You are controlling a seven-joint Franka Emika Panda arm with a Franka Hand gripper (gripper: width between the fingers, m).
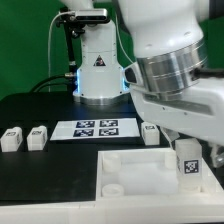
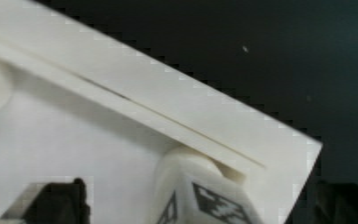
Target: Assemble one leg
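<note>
A white leg (image 1: pixel 187 166) with a black-and-white tag stands upright at the corner of the large white tray (image 1: pixel 130 172) on the exterior view's right. My gripper (image 1: pixel 188 148) hangs right over it. In the wrist view the leg (image 2: pixel 204 192) sits at the tray's corner (image 2: pixel 87 130), between my gripper's (image 2: pixel 194 206) two dark fingers (image 2: pixel 53 202). A gap shows between each finger and the leg, so the gripper looks open and straddles the leg without touching it. Three more legs lie on the black table: two (image 1: pixel 12 138) (image 1: pixel 37 137) at the exterior view's left and one (image 1: pixel 150 133) behind the tray.
The marker board (image 1: pixel 95 127) lies flat behind the tray. The robot's white base (image 1: pixel 97 72) and a camera stand (image 1: pixel 68 50) are at the back. The arm's bulk fills the exterior view's upper right.
</note>
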